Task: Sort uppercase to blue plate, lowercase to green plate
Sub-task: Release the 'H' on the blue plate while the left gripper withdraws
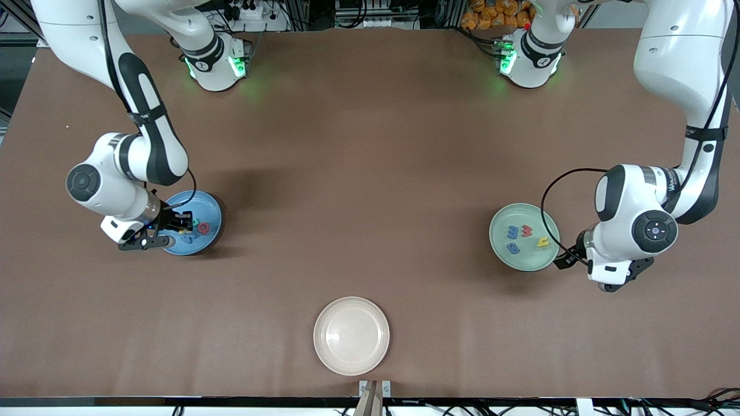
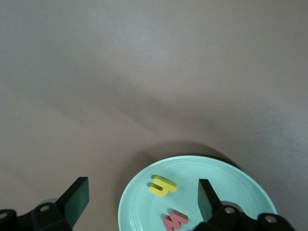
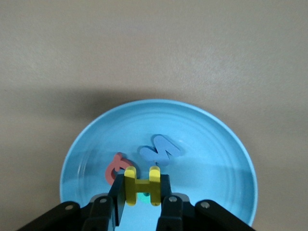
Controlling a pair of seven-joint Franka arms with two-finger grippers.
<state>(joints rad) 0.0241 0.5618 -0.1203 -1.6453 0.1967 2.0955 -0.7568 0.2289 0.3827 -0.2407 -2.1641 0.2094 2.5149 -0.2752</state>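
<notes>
Right wrist view: the right pincer (image 3: 140, 195) hangs low over the blue plate (image 3: 221, 144), clamped on the yellow H (image 3: 141, 185) — held there, I judge, to drop it beside the red Q (image 3: 115, 168) and blue W (image 3: 160, 149). The left pincer (image 2: 142, 199) is moving, fingers apart, at the edge of the green plate (image 1: 504, 254) — its four lowercase (image 1: 525, 237) letters already lie inside. A beige plate (image 1: 351, 335) sits on the worktop (image 1: 370, 144).

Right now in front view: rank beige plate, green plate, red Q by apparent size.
1. Beige plate, though it sits nearest the camera, so unsure.
2. Green plate, looks close to it.
3. Red Q, far smaller.
</notes>
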